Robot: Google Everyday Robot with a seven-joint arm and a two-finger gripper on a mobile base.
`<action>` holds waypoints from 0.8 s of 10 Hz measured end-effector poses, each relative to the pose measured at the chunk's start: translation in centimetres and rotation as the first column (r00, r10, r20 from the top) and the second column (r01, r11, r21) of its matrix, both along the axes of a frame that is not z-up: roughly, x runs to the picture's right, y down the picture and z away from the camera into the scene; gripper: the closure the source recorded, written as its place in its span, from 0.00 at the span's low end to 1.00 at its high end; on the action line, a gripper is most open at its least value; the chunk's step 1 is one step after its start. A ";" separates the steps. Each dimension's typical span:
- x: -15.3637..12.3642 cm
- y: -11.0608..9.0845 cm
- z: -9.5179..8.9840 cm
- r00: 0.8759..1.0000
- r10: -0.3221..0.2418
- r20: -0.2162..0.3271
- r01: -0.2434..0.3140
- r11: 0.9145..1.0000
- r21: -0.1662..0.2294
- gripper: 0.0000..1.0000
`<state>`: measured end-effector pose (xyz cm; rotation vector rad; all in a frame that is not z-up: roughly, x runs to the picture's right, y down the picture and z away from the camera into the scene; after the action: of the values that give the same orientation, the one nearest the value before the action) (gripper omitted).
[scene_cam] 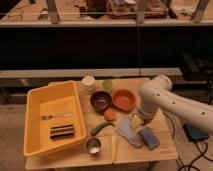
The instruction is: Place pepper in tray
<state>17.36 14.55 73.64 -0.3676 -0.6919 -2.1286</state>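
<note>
The pepper (101, 127) is a slim curved dark green chili. It lies on the wooden table (165, 150) just right of the tray and below a small round orange item (109, 114). The tray (36, 107) is a large yellow bin at the table's left; it holds a fork (56, 116) and a dark rectangular item (62, 131). My white arm comes in from the right. My gripper (138, 119) hangs over the table, to the right of the pepper and apart from it.
A dark purple bowl (100, 100) and an orange bowl (123, 98) sit mid-table, with a white cup (88, 82) and a pale green cup (108, 85) behind. A metal cup (93, 145), a pale yellow stick (113, 148), a grey cloth (128, 134) and a blue sponge (149, 138) lie near the front edge.
</note>
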 end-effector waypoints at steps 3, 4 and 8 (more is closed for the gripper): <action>-5.9 -2.8 -0.5 0.986 -0.124 0.110 0.118 0.991 0.057 0.20; -5.3 -2.7 -0.6 0.987 -0.126 0.100 0.121 0.991 0.054 0.20; -5.5 -2.1 -0.4 0.983 -0.130 0.127 0.126 0.991 0.042 0.20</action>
<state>11.86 12.42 73.19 -0.2633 -0.7214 -2.2995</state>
